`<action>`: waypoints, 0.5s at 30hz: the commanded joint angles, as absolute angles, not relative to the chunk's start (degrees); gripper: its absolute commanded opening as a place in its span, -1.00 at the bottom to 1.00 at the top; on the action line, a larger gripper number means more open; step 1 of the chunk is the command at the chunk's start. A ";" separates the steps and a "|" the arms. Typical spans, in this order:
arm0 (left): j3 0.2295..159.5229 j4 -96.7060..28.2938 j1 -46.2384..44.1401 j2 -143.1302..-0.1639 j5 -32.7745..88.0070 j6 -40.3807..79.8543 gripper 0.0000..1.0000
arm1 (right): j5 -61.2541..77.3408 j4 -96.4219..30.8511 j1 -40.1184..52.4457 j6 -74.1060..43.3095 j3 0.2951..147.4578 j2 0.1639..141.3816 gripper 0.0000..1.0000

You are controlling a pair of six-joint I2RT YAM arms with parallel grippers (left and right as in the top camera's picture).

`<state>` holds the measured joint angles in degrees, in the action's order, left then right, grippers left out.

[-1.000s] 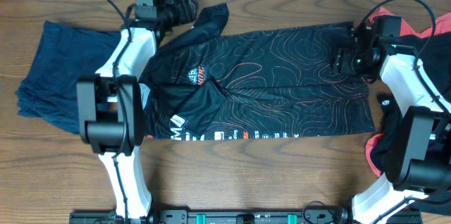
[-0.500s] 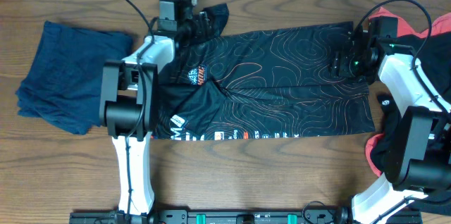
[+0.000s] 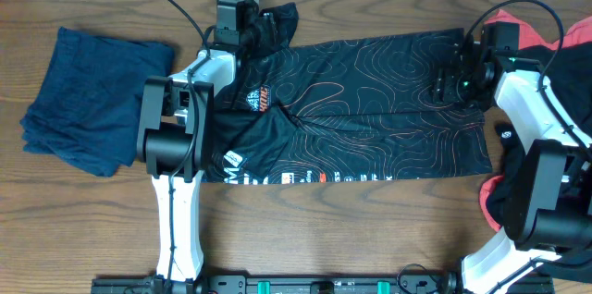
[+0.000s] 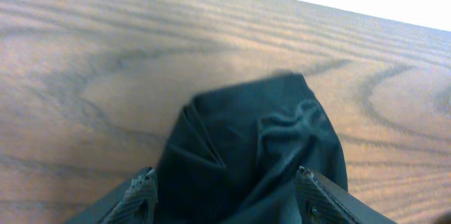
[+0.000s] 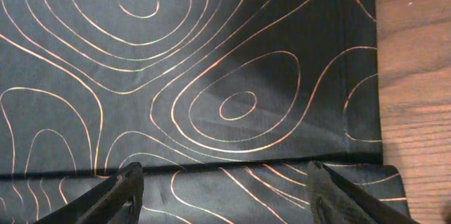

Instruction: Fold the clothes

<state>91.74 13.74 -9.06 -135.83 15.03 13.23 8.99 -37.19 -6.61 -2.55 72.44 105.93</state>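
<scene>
The clothes at hand are a black jersey [image 3: 370, 109] with thin orange contour lines, spread flat across the middle of the table [image 3: 324, 229]. Its upper left sleeve [image 3: 289, 18] lies bunched near the back edge. My left gripper [image 3: 266, 26] is at that sleeve. In the left wrist view it [image 4: 225, 182] stands open, with the sleeve's dark cloth [image 4: 254, 132] between its fingertips. My right gripper [image 3: 444, 83] hovers over the jersey's right end. In the right wrist view it [image 5: 224, 178] is open, straddling a folded edge [image 5: 225, 162] of the cloth, close to the hem [image 5: 377, 76].
A navy garment [image 3: 92, 100] lies crumpled at the left. Red and black clothes [image 3: 578, 30] lie at the far right behind my right arm, with more dark cloth [image 3: 495, 197] at the lower right. The table's back edge runs just beyond the sleeve.
My left arm has swung right and its gripper has come onto the jersey's upper left sleeve. The right gripper has hardly moved.
</scene>
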 commanded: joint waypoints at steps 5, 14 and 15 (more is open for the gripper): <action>92.09 14.46 -8.71 -136.94 13.21 12.49 0.29 | 8.80 -37.08 -5.61 -2.72 73.80 106.15 0.44; 92.07 13.72 -8.71 -137.40 10.57 10.72 0.30 | 8.82 -36.91 -5.61 -2.74 73.80 106.15 0.44; 92.07 13.61 -8.71 -137.49 10.31 10.72 0.30 | 8.82 -36.93 -5.58 -2.74 73.80 106.15 0.44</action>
